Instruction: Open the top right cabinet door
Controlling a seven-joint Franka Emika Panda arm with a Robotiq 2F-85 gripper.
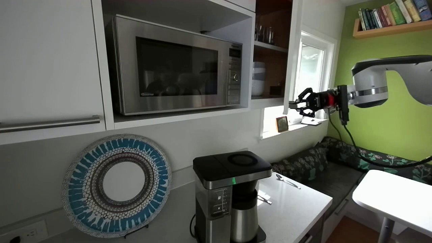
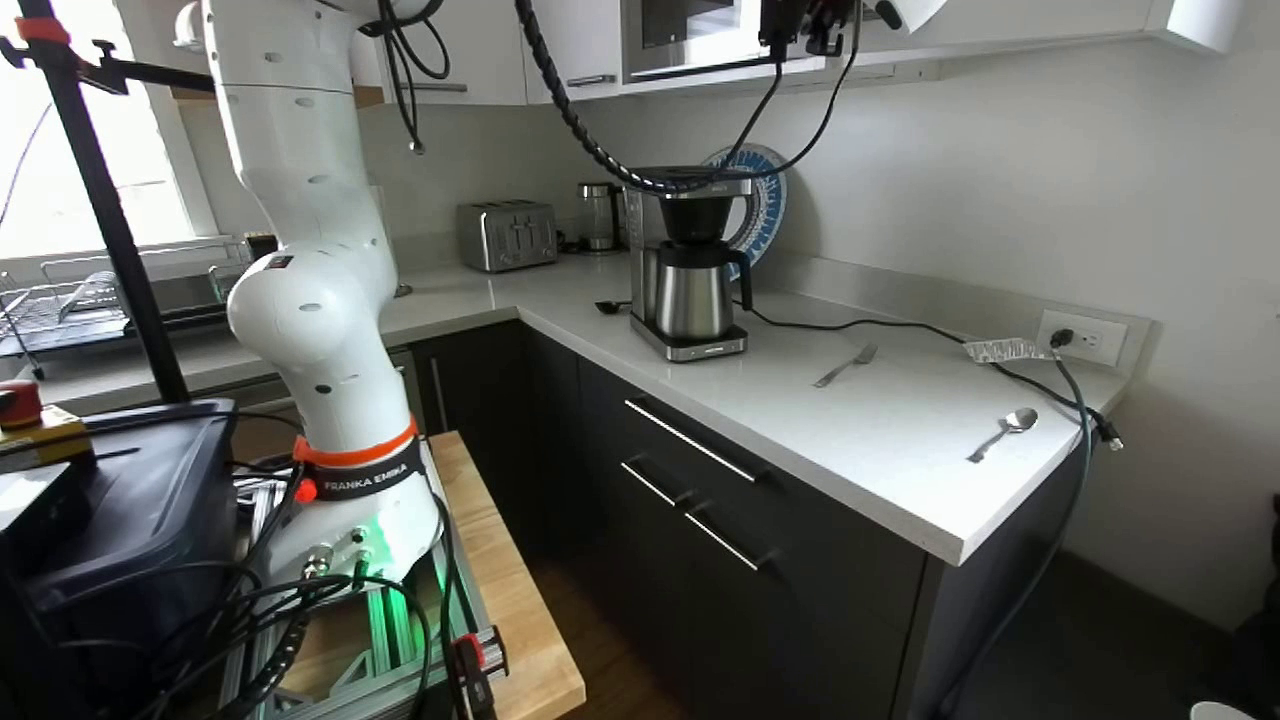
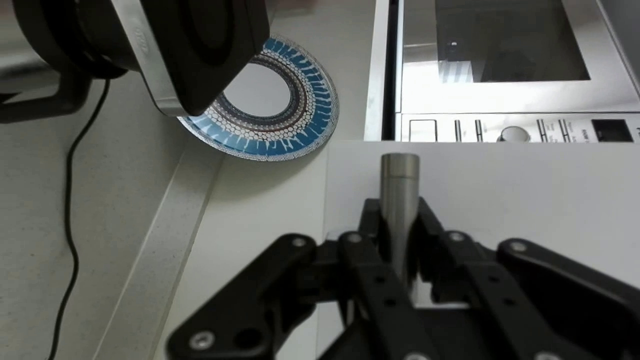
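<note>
1. The gripper (image 3: 398,220) clasps a short silver handle (image 3: 400,167), its black fingers (image 3: 369,220) flanking the bar, whose end juts out beyond them.
2. The handle sits near the bottom edge of the top right cabinet door (image 1: 293,60), a tall white panel standing swung outward, seen nearly edge-on in an exterior view.
3. Beside the panel, a brown-walled interior (image 1: 275,15) lies exposed, with glasses (image 1: 264,34) on an upper shelf (image 1: 271,47) and pale stacked dishes (image 1: 258,77) below.
4. A steel microwave (image 1: 179,67) occupies the white recess (image 1: 248,60) alongside.
5. Lower down, a coffee maker (image 1: 221,202) stands on a white counter (image 1: 290,206), a blue-patterned plate (image 1: 124,181) propped up behind it.
6. A fork (image 2: 848,365) and a spoon (image 2: 1018,421) lie apart on the counter.
7. Books (image 1: 384,17) line a wooden ledge (image 1: 391,30) on a green wall (image 1: 395,135).
</note>
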